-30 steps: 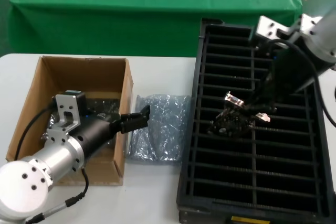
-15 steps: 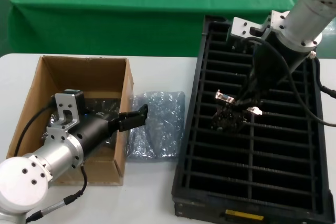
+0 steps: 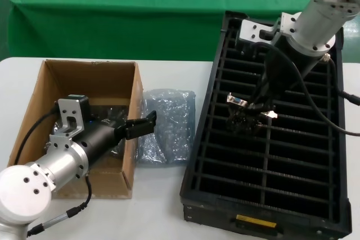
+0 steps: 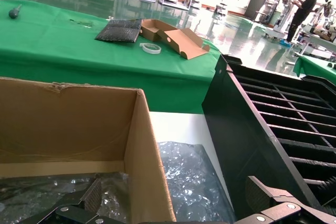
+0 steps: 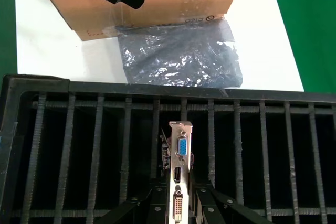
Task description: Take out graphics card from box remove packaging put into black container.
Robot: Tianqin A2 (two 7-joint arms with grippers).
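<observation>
Right gripper point(image 3: 251, 112) clamps the graphics card point(image 5: 179, 174) by its silver bracket end, fingers closed on both sides of it, and holds it low over the left column of slots in the black container point(image 3: 332, 139); whether the board has entered a slot I cannot tell. At about nine o'clock from the card, the packaging point(image 3: 166, 125) lies flat and empty on the white table point(image 3: 152, 206), between the container's left wall and the box point(image 3: 34, 99). Left gripper point(image 3: 140, 126) hovers spread wide and empty over the box wall that faces the bag; more bagged cards lie in the box beneath it.

Judging by this, the card is out and unwrapped; what remains is seating it in a slot and letting go. The slot ribs run close together, so the board's edge probably needs squaring to them. Overhead the tray is open, and toward twelve o'clock a green-draped table point(image 3: 112, 9) stands well apart.
</observation>
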